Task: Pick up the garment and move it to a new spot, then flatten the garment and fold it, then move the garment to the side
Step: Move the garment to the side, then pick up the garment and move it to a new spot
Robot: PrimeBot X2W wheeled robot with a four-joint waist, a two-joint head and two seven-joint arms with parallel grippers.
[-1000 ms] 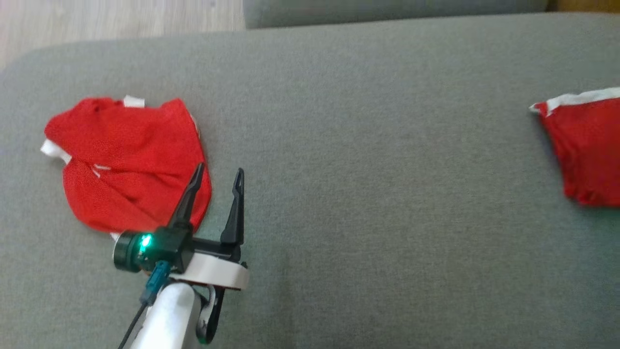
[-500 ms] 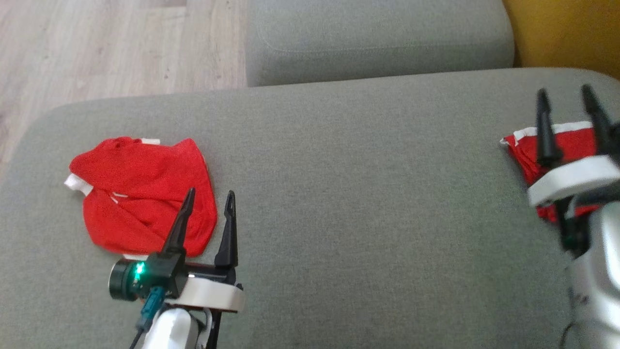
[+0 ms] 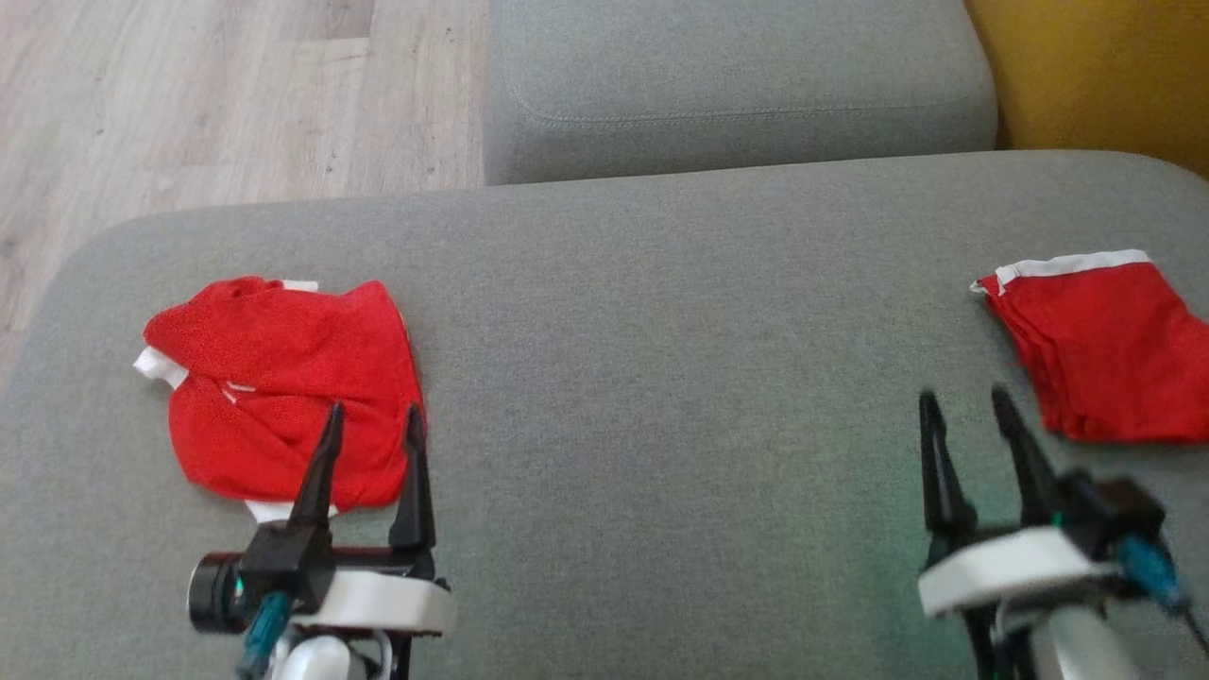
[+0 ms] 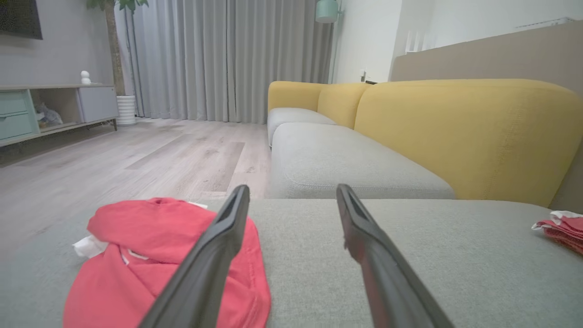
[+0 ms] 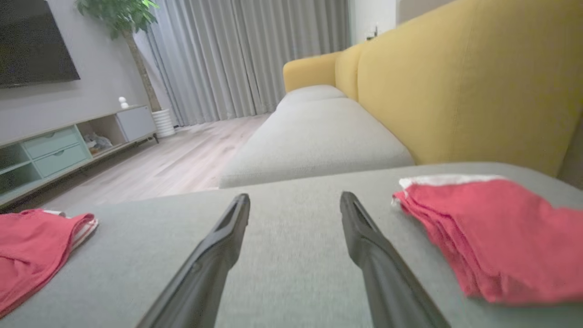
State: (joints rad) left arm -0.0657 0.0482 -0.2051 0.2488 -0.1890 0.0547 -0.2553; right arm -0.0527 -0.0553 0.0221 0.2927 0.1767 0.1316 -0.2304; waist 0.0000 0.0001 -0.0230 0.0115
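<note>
Red cloth, folded: the folded garment (image 3: 1105, 349) lies flat at the right edge of the grey seat cushion (image 3: 680, 312), with its white band toward the far edge.
Red cloth, crumpled: the crumpled garment (image 3: 283, 387) sits bunched near the left edge.
Just changed: half a second ago the right jaws stood over the folded garment. Now they are drawn back toward the near edge, beside it and apart from it. Our head camera has tilted too, so the scene's overall shift is not the garments moving.
Right jaws: released, spread wide, empty.
Left jaws: released and empty. One tip is over the crumpled garment's near right part, the other over its right edge. We cannot tell whether they touch it.
Meaning: we judge the folded piece finished and set aside, and the crumpled one next for pickup.
Around: a second cushion (image 3: 737, 85) beyond the far edge, a yellow backrest (image 3: 1096, 76) past the far right corner, and a wood floor (image 3: 189, 94) past the far left.
In the way: nothing lies between the left jaws and the crumpled garment. We think the cushion's middle gives room for flattening it.
</note>
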